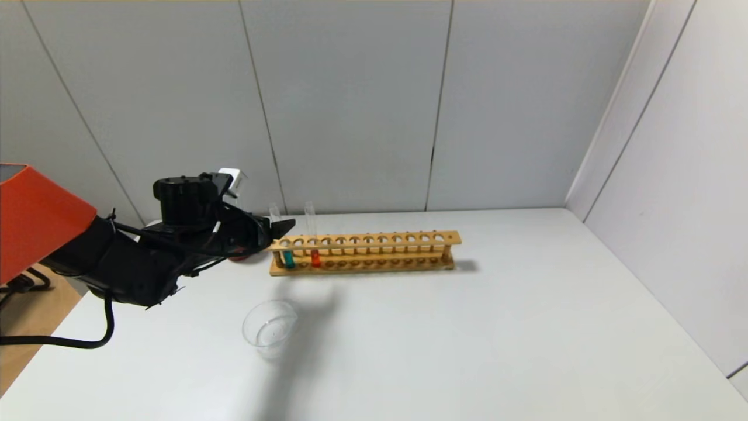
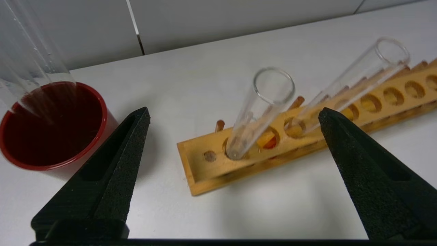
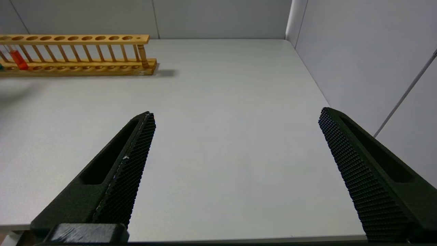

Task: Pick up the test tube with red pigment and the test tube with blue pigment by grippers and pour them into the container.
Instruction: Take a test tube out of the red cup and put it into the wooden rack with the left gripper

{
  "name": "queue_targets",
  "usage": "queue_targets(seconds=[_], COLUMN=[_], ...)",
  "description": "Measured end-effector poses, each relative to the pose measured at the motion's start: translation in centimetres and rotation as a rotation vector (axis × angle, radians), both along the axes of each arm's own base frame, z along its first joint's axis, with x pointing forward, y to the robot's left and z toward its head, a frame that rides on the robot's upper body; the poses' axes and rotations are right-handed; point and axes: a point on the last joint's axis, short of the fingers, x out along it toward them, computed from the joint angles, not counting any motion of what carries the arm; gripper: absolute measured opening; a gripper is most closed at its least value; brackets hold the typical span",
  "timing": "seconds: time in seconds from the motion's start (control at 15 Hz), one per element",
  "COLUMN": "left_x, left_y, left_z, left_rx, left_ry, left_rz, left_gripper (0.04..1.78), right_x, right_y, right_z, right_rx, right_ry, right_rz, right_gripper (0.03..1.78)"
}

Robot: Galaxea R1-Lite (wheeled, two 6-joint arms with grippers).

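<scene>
Left gripper (image 1: 279, 229) at the rack's left end, jaws wide and empty.

Table (image 1: 497, 327) carried the wooden rack (image 1: 365, 253); blue tube (image 1: 288, 257) and red tube (image 1: 315, 256) stood in its leftmost holes. Glass dish (image 1: 270, 328) sat near, in front. Red cup (image 2: 51, 124) stood just beside the gripper. Right gripper (image 3: 235, 164) hung apart, jaws wide, empty.

Left gripper (image 2: 234, 118) hovering just off the left end of the wooden rack (image 1: 365, 252), fingers spread wide, gripping nothing. Right gripper (image 3: 235, 116) raised above the table, well away from the rack's right end, fingers also spread, empty.
</scene>
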Motion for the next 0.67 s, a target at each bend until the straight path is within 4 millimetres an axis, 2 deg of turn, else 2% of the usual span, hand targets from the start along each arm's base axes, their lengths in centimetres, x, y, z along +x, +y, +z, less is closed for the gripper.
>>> queue_targets(seconds=[0.27, 0.67], left_x=[1.3, 1.6], left_y=[-0.3, -1.0], left_z=[-1.1, -2.3], left_rx=[-0.006, -0.001], left_ry=[0.014, 0.041], left_rz=[-0.001, -0.02], left_gripper=[1.73, 1.73], right_x=[0.0, 0.0], right_y=[0.0, 0.0], right_z=[0.0, 0.0], right_rx=[0.0, 0.0], right_ry=[0.0, 0.0], right_rz=[0.0, 0.0], right_gripper=[1.75, 1.75])
